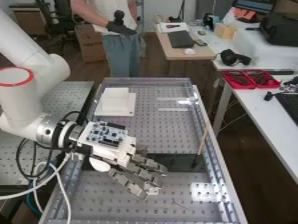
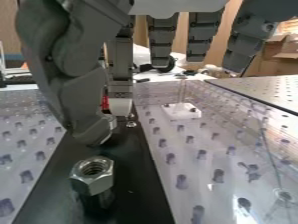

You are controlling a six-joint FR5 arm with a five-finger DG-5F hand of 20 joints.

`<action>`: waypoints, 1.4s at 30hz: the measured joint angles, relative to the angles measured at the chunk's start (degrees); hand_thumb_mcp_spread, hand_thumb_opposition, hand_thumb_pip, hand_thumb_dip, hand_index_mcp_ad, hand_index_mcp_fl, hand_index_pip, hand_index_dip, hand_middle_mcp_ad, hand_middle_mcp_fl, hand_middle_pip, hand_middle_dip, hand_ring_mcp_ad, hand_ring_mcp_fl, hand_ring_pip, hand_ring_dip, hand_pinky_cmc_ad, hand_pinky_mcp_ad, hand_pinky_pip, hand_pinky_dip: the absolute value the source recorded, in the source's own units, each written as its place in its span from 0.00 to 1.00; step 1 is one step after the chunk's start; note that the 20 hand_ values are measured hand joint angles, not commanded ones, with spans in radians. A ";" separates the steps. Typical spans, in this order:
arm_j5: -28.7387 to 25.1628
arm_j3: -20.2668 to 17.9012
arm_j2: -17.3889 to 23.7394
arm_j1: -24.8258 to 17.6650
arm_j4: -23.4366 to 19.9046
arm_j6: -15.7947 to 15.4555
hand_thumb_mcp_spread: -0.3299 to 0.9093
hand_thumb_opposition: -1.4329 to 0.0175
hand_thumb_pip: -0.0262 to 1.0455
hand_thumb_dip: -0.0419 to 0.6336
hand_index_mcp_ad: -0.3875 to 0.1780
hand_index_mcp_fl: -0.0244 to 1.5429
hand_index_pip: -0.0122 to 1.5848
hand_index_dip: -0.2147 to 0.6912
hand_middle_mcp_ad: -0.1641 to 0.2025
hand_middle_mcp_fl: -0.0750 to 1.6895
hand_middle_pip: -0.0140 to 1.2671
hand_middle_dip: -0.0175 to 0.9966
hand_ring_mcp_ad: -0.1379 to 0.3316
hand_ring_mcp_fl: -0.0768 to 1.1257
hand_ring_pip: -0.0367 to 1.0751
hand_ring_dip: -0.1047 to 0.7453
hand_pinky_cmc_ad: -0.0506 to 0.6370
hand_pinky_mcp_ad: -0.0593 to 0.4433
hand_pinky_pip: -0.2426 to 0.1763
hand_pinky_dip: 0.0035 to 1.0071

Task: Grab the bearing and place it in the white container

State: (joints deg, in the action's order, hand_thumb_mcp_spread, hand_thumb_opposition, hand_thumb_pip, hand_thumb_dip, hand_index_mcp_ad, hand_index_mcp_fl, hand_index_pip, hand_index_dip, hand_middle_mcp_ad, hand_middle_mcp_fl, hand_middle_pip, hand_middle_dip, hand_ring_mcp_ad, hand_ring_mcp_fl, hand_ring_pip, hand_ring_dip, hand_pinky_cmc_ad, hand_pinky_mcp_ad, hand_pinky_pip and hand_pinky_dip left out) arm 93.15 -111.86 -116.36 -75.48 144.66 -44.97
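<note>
My hand (image 1: 128, 183) is open. I can't confirm a bearing; the wrist view gives me a hex nut (image 2: 93, 171) on the dark strip (image 2: 136, 197), close below the thumb. Lowering off-centre could knock it over. The high view gives me the white container (image 1: 114, 103), farther up the bench (image 1: 174, 136).

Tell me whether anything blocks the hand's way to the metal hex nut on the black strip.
Nothing visible stands between the hand and the hex nut: in the wrist view, its nearest tip hangs close to the nut, with a clear gap between.
</note>
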 joint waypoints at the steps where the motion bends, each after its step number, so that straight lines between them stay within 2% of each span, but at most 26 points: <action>1: 0.05 -0.01 -0.01 -0.01 -0.02 0.01 0.59 0.40 0.63 0.46 0.39 0.02 0.94 0.47 0.61 0.04 0.11 0.17 0.64 0.06 0.11 0.24 0.64 0.70 0.33 0.17; 25: 0.28 0.65 -0.64 -0.01 0.54 -0.03 0.59 0.40 0.63 0.46 0.39 0.02 0.94 0.46 0.61 0.04 0.11 0.17 0.64 0.06 0.11 0.24 0.63 0.70 0.33 0.17; 42: 0.16 0.63 -0.69 0.07 0.17 -0.06 0.59 0.40 0.63 0.46 0.39 0.02 0.96 0.45 0.60 0.04 0.11 0.17 0.60 0.06 0.11 0.24 0.63 0.70 0.33 0.17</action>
State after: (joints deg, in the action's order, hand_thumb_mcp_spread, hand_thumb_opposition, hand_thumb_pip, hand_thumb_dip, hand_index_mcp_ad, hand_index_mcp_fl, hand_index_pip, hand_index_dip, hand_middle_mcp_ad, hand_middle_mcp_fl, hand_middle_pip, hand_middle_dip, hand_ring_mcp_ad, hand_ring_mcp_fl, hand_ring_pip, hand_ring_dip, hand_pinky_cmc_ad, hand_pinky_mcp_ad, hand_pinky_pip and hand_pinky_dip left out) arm 93.30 -111.23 -117.05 -75.40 144.83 -45.03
